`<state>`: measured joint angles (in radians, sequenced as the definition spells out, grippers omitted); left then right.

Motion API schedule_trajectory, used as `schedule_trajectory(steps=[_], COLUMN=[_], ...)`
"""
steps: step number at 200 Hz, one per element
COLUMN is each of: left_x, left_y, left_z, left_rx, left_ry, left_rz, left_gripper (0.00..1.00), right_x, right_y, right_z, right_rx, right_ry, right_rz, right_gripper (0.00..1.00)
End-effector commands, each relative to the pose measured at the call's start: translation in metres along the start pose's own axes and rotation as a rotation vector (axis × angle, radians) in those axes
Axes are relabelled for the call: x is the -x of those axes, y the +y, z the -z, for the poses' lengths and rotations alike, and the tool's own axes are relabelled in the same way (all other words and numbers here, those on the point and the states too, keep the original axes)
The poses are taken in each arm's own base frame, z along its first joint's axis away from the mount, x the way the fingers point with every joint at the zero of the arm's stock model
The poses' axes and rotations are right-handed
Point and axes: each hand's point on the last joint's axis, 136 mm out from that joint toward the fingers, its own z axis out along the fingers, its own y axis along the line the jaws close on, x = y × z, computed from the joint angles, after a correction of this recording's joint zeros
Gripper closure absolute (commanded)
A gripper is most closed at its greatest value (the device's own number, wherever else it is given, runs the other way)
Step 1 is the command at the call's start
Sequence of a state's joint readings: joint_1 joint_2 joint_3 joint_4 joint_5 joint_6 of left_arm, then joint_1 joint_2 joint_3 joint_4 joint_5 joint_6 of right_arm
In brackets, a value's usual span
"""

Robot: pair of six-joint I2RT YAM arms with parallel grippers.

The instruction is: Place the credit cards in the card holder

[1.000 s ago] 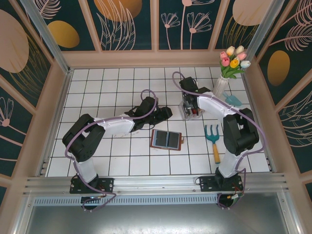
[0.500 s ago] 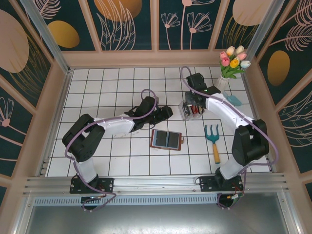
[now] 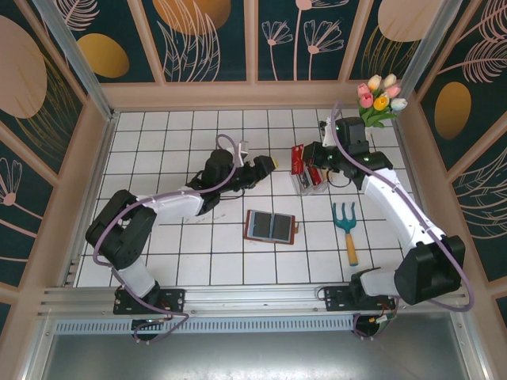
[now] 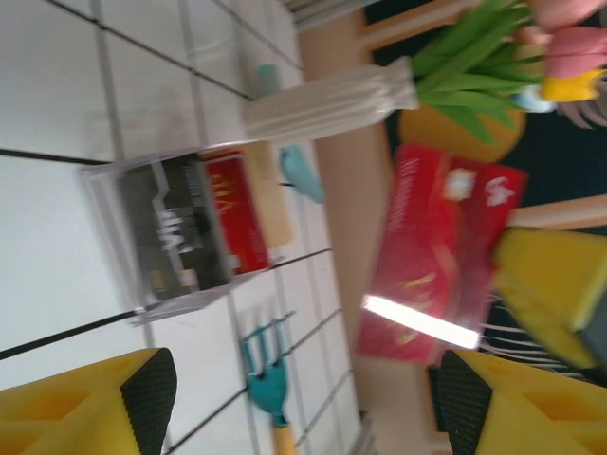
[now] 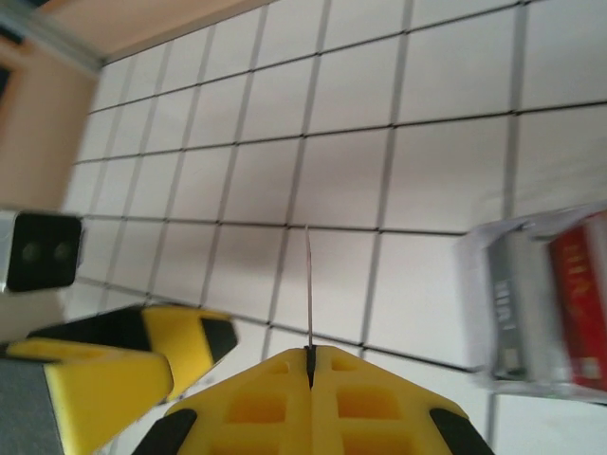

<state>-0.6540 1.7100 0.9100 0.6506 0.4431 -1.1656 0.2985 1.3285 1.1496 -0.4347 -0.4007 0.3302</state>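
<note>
Right gripper (image 5: 310,355): yellow jaws closed on a thin plastic card (image 5: 308,284), seen edge-on, above the white tiled counter (image 5: 341,171). At right, a clear plastic tray (image 5: 479,284) holds a red card (image 5: 579,303) and a grey-black card (image 5: 512,303).

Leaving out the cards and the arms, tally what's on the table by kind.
card holder: 1
clear tray: 1
garden tools, a fork and a trowel: 2
vase of tulips: 1
Total: 5
</note>
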Motion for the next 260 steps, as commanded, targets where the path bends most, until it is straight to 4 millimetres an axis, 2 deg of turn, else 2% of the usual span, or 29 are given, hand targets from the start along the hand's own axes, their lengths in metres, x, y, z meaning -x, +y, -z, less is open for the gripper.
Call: schedule_trajectory(steps=[1,5,10,70,89,96,109,126,146,151,185,200,209,220,235,244,260], left_x=[0.011,0.012,0.009,0.003,0.001,0.000,-0.001,-0.002,-0.003,-0.004,-0.005,-0.006,-0.007,-0.008,-0.008,-0.008,-0.008], left_y=[-0.043,-0.045,-0.037,-0.048,-0.052,-0.054,-0.059,-0.063,-0.064,-0.064,-0.068,-0.068,-0.068,-0.069,-0.067,-0.066,-0.065], left_z=[0.013,0.014,0.008,0.006,0.008,0.010,0.013,0.018,0.022,0.022,0.028,0.029,0.030,0.030,0.030,0.030,0.030], left_rx=[-0.211,-0.225,-0.217,-0.283,-0.301,-0.310,-0.328,-0.345,-0.354,-0.356,-0.393,-0.402,-0.406,-0.410,-0.404,-0.402,-0.401], left_ry=[0.002,0.002,0.017,0.078,0.090,0.092,0.095,0.091,0.088,0.087,0.084,0.088,0.090,0.094,0.092,0.093,0.091], left_rz=[0.004,0.004,0.016,0.002,-0.005,-0.010,-0.017,-0.019,-0.013,-0.008,0.026,0.036,0.039,0.041,0.045,0.049,0.054], left_gripper=[0.24,0.24,0.23,0.27,0.32,0.37,0.57,0.76,0.96,1.00,1.00,1.00,1.00,1.00,1.00,1.00,1.00], right_x=[-0.001,-0.002,-0.003,-0.009,-0.011,-0.012,-0.014,-0.017,-0.020,-0.021,-0.029,-0.032,-0.034,-0.035,-0.038,-0.039,-0.042], right_y=[0.045,0.047,0.050,0.066,0.067,0.065,0.058,0.049,0.044,0.044,0.047,0.052,0.053,0.054,0.056,0.058,0.060], right_z=[0.013,0.013,0.014,0.015,0.015,0.012,0.008,0.002,-0.002,-0.002,-0.003,-0.001,-0.001,-0.001,0.000,0.001,0.004], right_rx=[0.267,0.283,0.303,0.491,0.521,0.511,0.485,0.454,0.451,0.455,0.503,0.542,0.558,0.570,0.590,0.606,0.618], right_ry=[0.016,0.019,0.021,0.055,0.064,0.070,0.072,0.074,0.083,0.085,0.110,0.125,0.135,0.143,0.156,0.161,0.162], right_rz=[-0.023,-0.026,-0.035,-0.093,-0.098,-0.106,-0.119,-0.140,-0.154,-0.157,-0.161,-0.156,-0.157,-0.159,-0.159,-0.155,-0.146], right_gripper=[1.00,1.00,1.00,1.00,1.00,1.00,1.00,1.00,1.00,0.97,0.69,0.63,0.65,0.72,0.74,0.85,0.91])
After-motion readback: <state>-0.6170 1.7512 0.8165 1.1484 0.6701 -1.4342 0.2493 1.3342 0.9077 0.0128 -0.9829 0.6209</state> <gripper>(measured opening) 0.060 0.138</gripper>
